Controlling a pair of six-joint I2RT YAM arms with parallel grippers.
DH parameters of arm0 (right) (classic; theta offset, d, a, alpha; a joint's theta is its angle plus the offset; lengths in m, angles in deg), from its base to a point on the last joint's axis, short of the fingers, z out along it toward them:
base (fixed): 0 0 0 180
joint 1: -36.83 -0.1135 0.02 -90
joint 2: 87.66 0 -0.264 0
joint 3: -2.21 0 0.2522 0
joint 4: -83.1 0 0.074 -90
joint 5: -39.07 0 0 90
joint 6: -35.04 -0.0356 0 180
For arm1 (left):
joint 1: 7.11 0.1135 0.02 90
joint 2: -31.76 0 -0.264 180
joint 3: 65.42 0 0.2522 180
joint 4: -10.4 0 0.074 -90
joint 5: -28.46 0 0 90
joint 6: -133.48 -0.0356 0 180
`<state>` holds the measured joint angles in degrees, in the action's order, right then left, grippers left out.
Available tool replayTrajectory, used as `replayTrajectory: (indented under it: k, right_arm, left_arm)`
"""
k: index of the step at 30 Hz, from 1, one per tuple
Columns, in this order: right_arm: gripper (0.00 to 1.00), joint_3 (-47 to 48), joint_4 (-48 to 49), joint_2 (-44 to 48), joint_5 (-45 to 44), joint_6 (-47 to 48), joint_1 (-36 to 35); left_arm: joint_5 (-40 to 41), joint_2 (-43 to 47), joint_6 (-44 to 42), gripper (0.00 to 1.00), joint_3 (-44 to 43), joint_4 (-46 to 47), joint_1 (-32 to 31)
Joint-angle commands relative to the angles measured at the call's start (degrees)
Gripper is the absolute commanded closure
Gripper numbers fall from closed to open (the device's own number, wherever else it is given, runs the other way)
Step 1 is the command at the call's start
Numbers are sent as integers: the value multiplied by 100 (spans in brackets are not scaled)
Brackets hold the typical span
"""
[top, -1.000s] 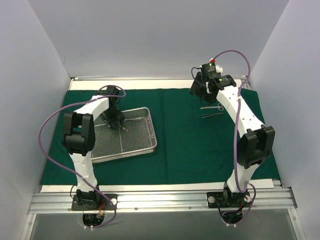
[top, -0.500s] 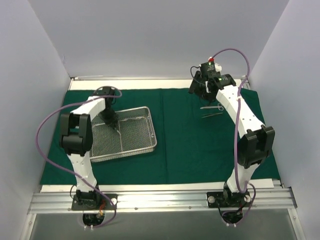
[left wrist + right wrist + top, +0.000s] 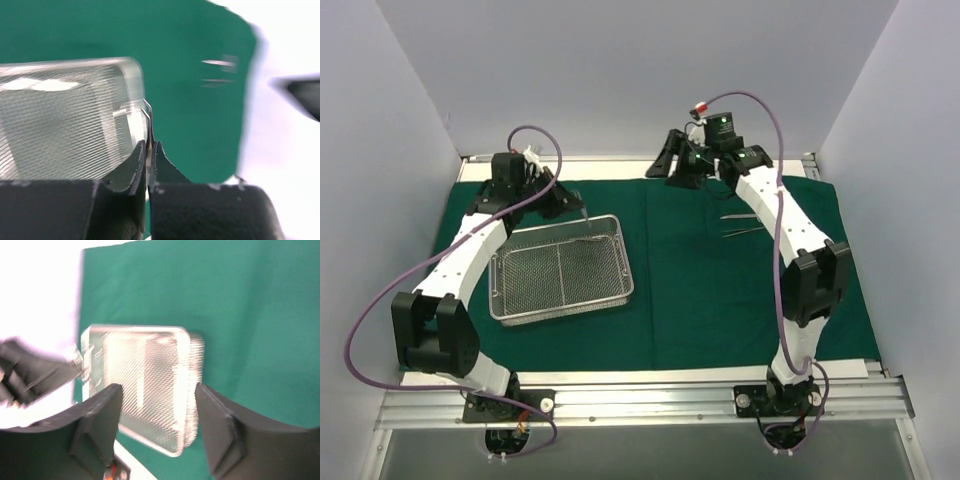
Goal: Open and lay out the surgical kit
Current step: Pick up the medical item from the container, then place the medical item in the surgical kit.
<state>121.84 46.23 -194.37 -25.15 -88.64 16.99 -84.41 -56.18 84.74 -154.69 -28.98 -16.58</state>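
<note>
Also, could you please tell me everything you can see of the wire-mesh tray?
The wire-mesh tray is a silver rectangle of fine metal mesh with low walls, rounded corners and a thicker rim; a thin line crosses its floor midway. It lies flat on the left half of the green cloth, slightly askew to the cloth's edges. Its floor looks mostly bare. The left gripper, shut on a thin instrument, hangs by its far edge; contact cannot be told.
</note>
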Motion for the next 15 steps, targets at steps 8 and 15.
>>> replayTrajectory:
  k: [8, 15]
  right_arm:
    - [31, 356, 396, -209, 1571, 993, -1180]
    - [50, 611, -210, -385, 1035, 1468, -1549]
  left_arm:
    - [-1167, -312, 866, 98, -465, 1166, -90]
    - [-1061, -267, 1324, 98, -403, 1060, -221]
